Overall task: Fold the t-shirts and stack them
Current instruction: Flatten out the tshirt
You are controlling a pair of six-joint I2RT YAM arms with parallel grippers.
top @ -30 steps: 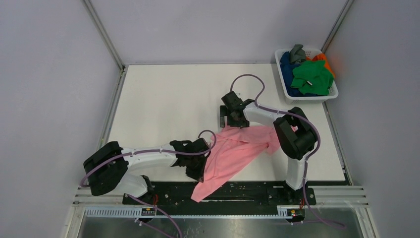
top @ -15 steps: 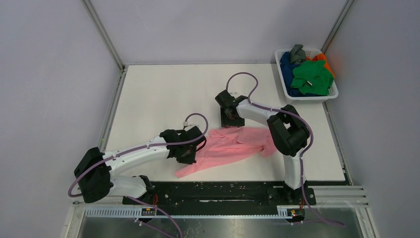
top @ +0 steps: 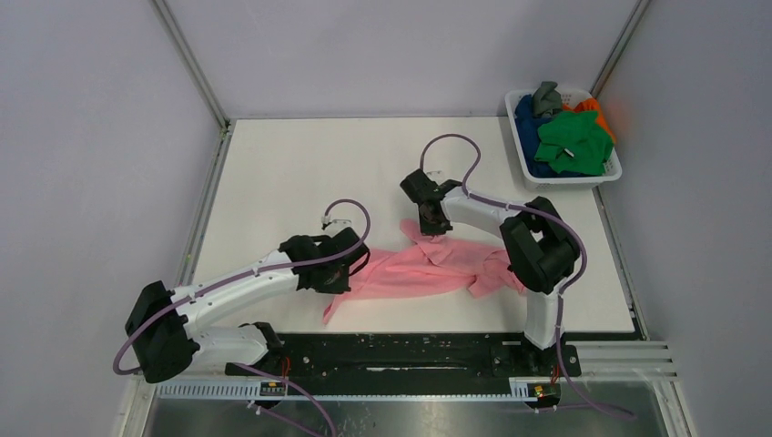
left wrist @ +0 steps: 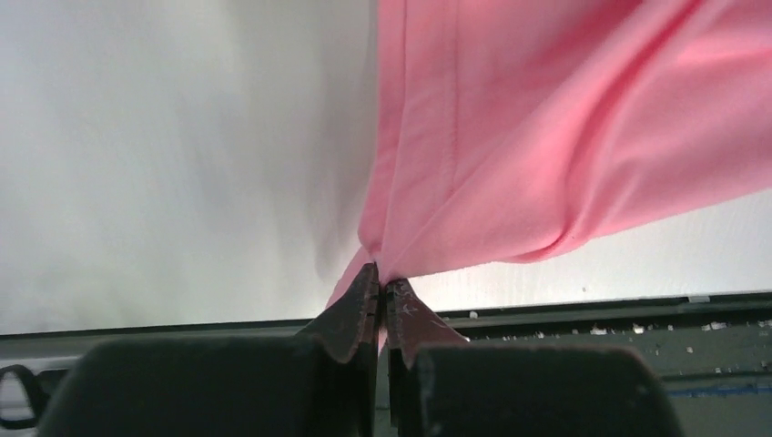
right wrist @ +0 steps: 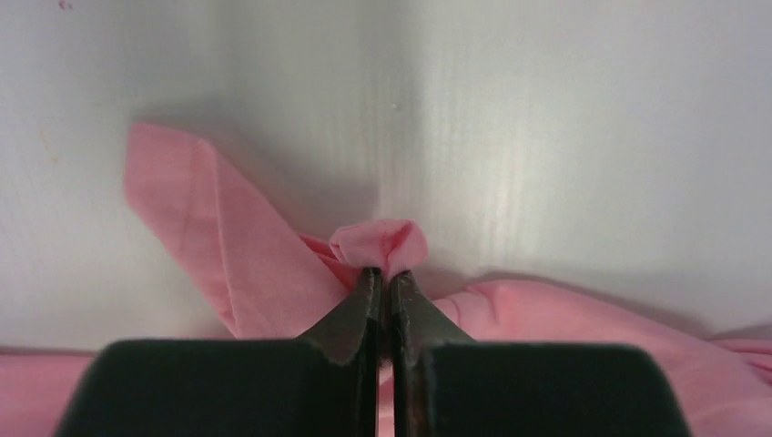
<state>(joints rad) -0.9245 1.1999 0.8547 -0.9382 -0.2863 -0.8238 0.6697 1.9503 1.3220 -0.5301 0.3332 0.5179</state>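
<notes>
A light pink t-shirt lies stretched in a crumpled band across the near middle of the white table. My left gripper is shut on its left end; in the left wrist view the pink cloth fans out from the pinched jaws of the left gripper. My right gripper is shut on a fold at the shirt's far edge, and the right wrist view shows a small bunch of pink cloth squeezed above the tips of the right gripper. More t-shirts, green, dark blue, orange and grey, are piled in the basket.
A white slatted basket stands at the table's far right corner. Grey walls enclose the table on three sides. A black rail with both arm bases runs along the near edge.
The right gripper went from open to shut on the shirt's far edge. The left arm swung left and away from the near edge, pulling the shirt up off that edge and stretching it sideways.
</notes>
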